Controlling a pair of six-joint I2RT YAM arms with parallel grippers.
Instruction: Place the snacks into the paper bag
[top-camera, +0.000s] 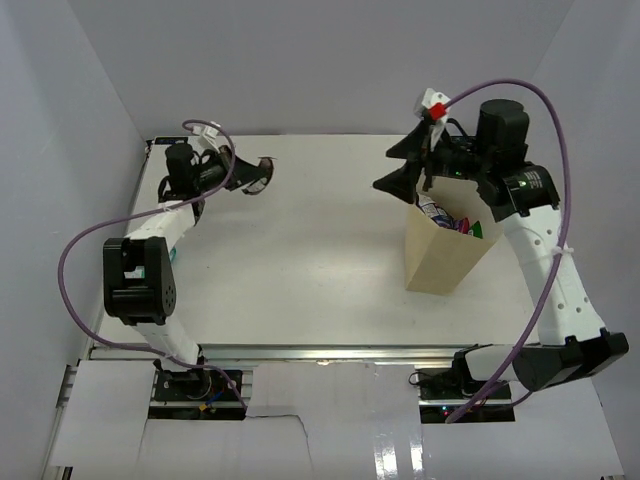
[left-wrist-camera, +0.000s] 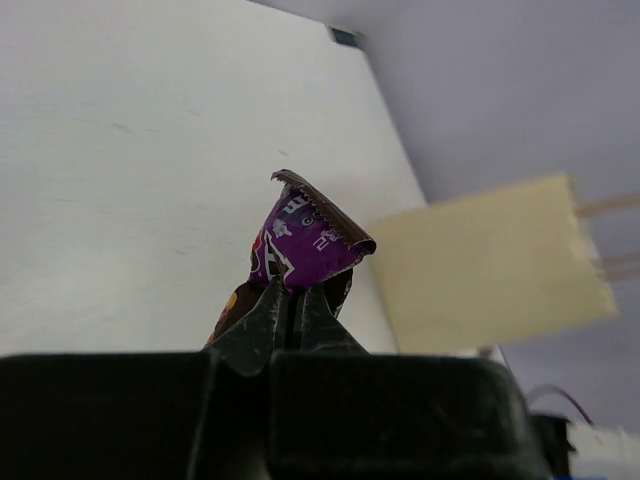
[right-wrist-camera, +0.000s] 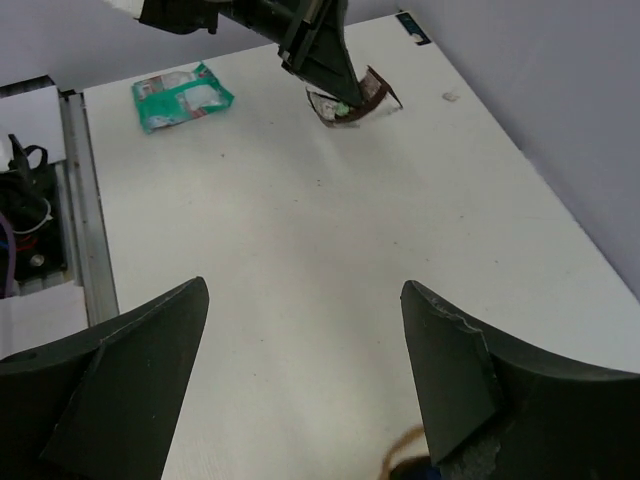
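Observation:
My left gripper (top-camera: 256, 180) is shut on a small dark purple bar (left-wrist-camera: 304, 243) and holds it well above the table at the far left. The bar also shows in the right wrist view (right-wrist-camera: 352, 102). The tan paper bag (top-camera: 443, 255) stands upright at the right, and several packets (top-camera: 452, 218) show in its open top. It also shows in the left wrist view (left-wrist-camera: 490, 262). My right gripper (top-camera: 400, 167) is open and empty, above the bag's far-left rim. A green-white bag (right-wrist-camera: 181, 94) lies flat on the table near the left arm.
White walls close in the table at the back and both sides. A metal rail (right-wrist-camera: 88, 220) runs along the near edge. The left arm's elbow (top-camera: 140, 275) hides most of the green-white bag from above, and purple cables loop over both arms.

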